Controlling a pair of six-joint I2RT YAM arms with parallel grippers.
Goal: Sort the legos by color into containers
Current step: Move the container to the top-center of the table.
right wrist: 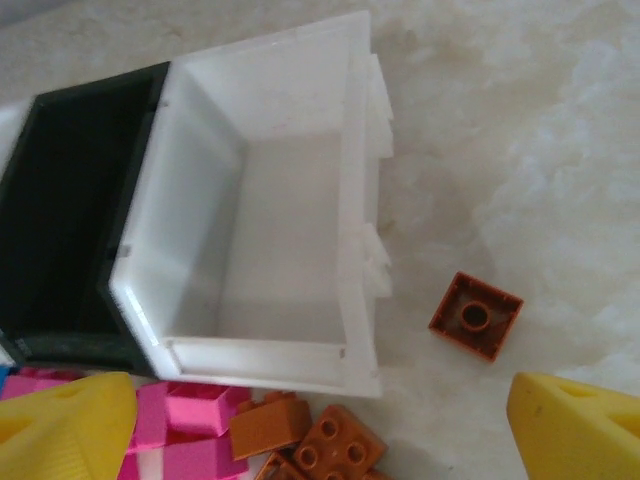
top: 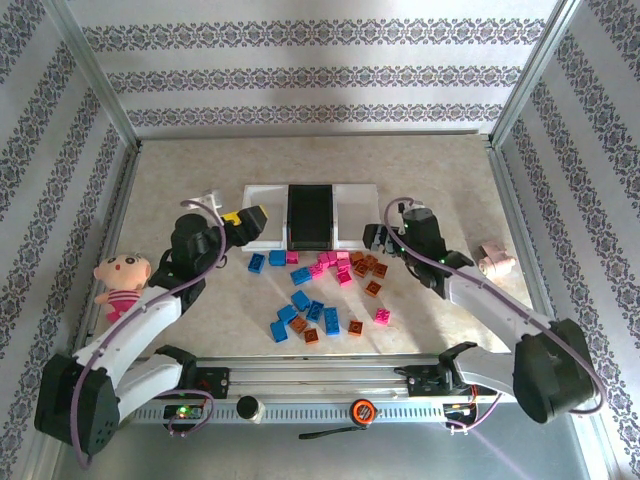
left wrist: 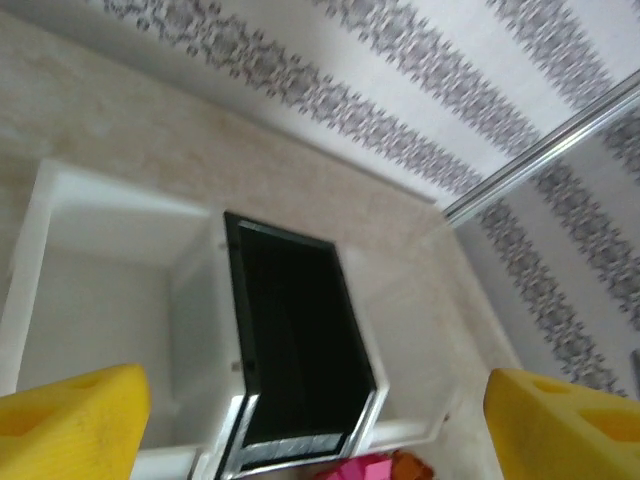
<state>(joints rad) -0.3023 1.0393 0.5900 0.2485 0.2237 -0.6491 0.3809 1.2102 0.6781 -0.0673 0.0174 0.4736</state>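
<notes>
1. In the overhead view, the small square plastic bricks, in bright blue, hot pink and orange-brown, lay scattered on the beige marbled table. They sat just in front of three open trays standing side by side: the left white rectangular plastic tray, the black rectangular plastic tray and the right white rectangular plastic tray.
2. That view also took in a pink-dressed doll beside the left arm and a pale pink object beside the right arm, both well apart from the bricks.
3. The left wrist view looked into the left white tray and the black tray, both with bare floors.
4. The right wrist view looked into the right white tray, whose floor was also bare. Pink and orange-brown bricks crowded its near wall, and a lone orange-brown brick lay apart on the table to its right.
5. The left gripper hovered at the near corner of the left white tray. Its yellow fingertips stood wide apart with nothing held between them.
6. The right gripper hung by the near corner of the right white tray, above the pink and orange-brown bricks. Its yellow fingertips were spread wide and gripped nothing. They touched no brick.
</notes>
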